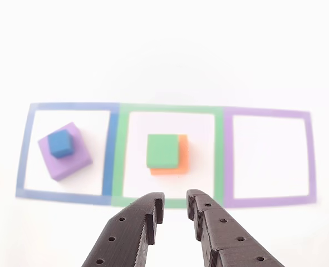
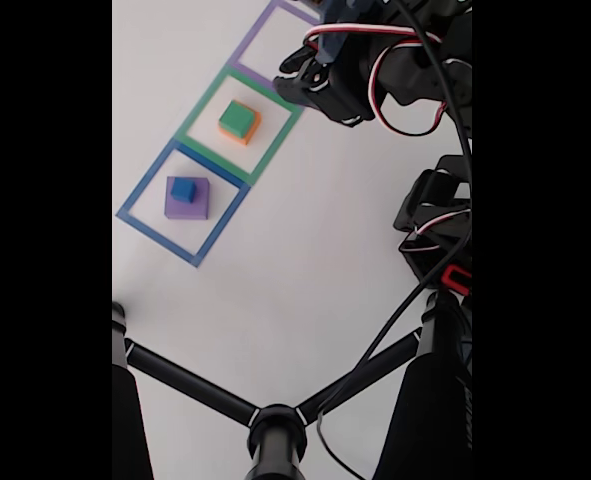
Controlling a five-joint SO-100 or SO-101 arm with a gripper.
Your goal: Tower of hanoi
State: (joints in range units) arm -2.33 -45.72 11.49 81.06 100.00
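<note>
A small blue block [image 1: 60,142] [image 2: 182,189] sits on the big purple block [image 1: 69,157] [image 2: 197,203] inside the blue taped square. In the green taped square a green block [image 1: 162,150] [image 2: 235,118] lies on an orange block [image 1: 180,164] [image 2: 247,130], shifted a little to one side. My gripper [image 1: 175,204] [image 2: 297,72] hovers in front of the green square with its two black fingers slightly apart and nothing between them.
The purple taped square [image 1: 270,154] [image 2: 273,38] holds nothing. In the fixed view the arm's body with red and white cables [image 2: 405,70] fills the top right, and a black tripod [image 2: 275,425] crosses the bottom. The surface is plain white.
</note>
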